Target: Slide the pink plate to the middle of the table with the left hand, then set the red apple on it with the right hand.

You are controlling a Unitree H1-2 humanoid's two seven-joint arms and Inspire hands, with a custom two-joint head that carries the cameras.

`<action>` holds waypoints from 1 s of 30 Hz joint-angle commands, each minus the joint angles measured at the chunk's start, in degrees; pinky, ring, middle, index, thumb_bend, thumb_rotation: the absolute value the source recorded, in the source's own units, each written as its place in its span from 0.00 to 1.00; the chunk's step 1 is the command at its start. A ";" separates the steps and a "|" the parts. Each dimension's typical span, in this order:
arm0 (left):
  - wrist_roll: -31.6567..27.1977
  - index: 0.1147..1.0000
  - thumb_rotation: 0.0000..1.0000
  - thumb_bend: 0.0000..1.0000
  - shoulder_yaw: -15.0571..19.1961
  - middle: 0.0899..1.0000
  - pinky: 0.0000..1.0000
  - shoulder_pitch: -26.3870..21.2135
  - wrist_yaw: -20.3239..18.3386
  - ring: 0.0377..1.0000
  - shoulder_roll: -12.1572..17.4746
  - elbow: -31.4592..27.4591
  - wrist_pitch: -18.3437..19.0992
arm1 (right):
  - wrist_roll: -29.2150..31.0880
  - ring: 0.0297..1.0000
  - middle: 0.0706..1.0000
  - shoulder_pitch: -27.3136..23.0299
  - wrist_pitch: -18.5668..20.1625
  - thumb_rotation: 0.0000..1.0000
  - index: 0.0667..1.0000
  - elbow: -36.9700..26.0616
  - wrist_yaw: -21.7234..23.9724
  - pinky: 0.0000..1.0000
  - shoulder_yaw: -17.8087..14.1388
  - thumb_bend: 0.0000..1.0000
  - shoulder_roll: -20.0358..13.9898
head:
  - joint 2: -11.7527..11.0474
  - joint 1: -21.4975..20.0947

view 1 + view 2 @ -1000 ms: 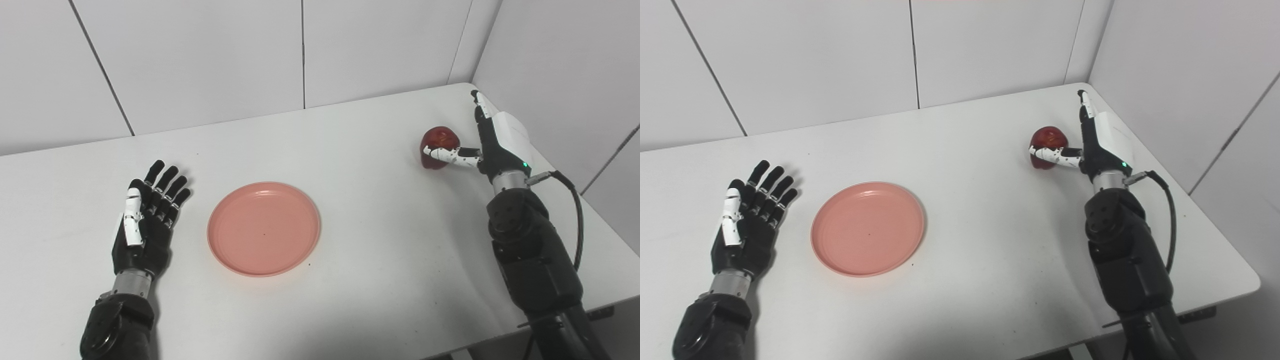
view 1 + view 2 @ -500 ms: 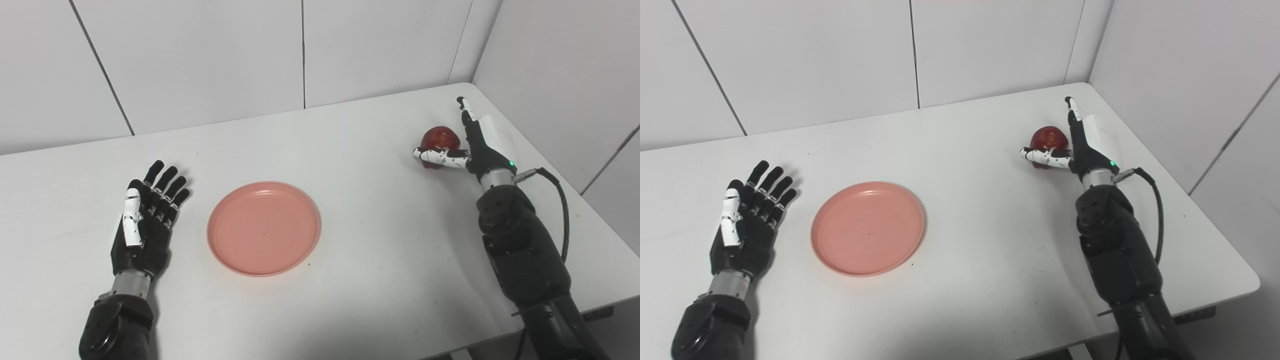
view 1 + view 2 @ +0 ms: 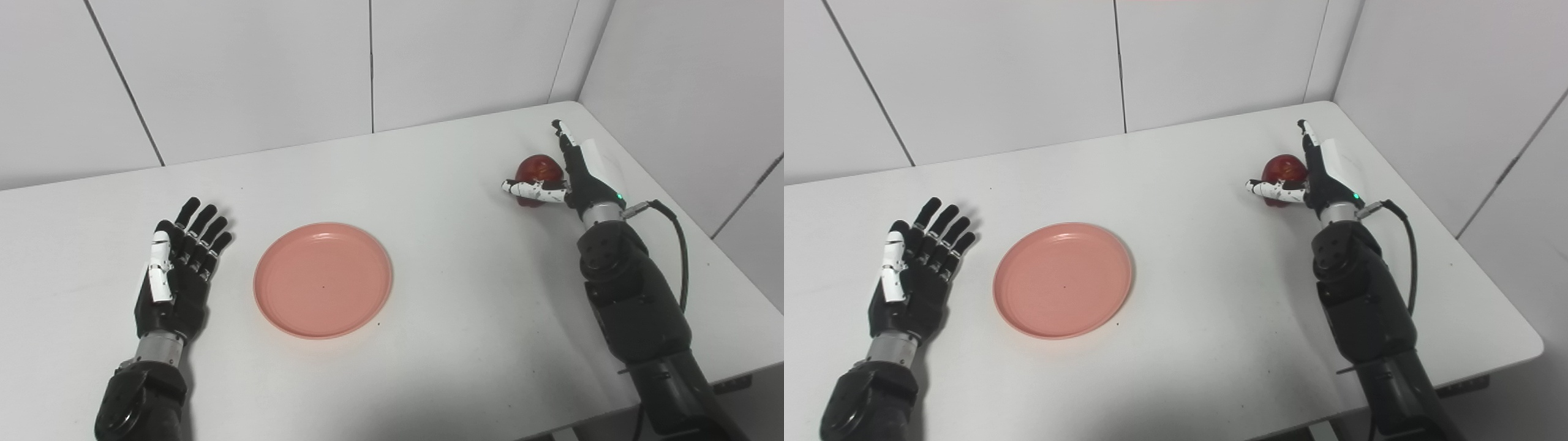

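- Two hands in shot, and only one looks busy. The left hand [image 3: 174, 269] lies flat on the table [image 3: 465, 318], palm up, fingers spread and holding nothing, just beside the pink plate [image 3: 323, 279] but not touching it.
- The plate sits roughly mid-table, a bit toward the left, so I'd guess the sliding part is done and the left hand is parked out of the way.
- The red apple [image 3: 538, 168] is near the far right corner, resting on the table, well apart from the plate.
- The right hand [image 3: 569, 177] is right up against the apple: thumb stretched across the near side, fingers pointing away along the right side. That's a cradle, not a clamp; the fingers are apart and not wrapped round it.
- Makes sense as a pre-grasp, since a round, glossy apple needs fingers on both sides or it will roll off.
- Next it needs to close, lift, and carry left to the plate.
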 commanded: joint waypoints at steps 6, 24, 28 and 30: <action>0.44 0.87 1.00 0.36 -0.13 0.88 0.90 1.58 1.29 0.88 -0.04 0.92 2.78 | 0.58 0.88 0.92 -3.11 -0.53 0.37 0.93 1.23 -1.12 0.76 0.14 1.00 -2.05 | 0.06 0.13; 0.45 0.87 1.00 0.36 -0.67 0.89 0.90 2.02 1.73 0.88 -0.08 -0.34 3.53 | 0.88 0.87 0.90 -4.01 -0.07 0.35 0.90 3.78 -0.56 0.76 1.36 1.00 -3.61 | 0.32 0.41; 0.49 0.86 1.00 0.35 -0.70 0.88 0.89 2.13 2.13 0.88 -0.24 -0.90 3.97 | 1.44 0.86 0.90 -4.04 -0.07 0.33 0.90 4.08 -0.53 0.75 1.02 1.00 -3.60 | 0.35 0.42; 0.53 0.86 1.00 0.35 -0.74 0.88 0.90 2.13 2.14 0.88 -0.20 -0.80 3.93 | 2.06 0.86 0.88 -3.97 -0.81 0.31 0.88 4.39 -1.08 0.76 0.85 0.99 -3.62 | 0.35 0.42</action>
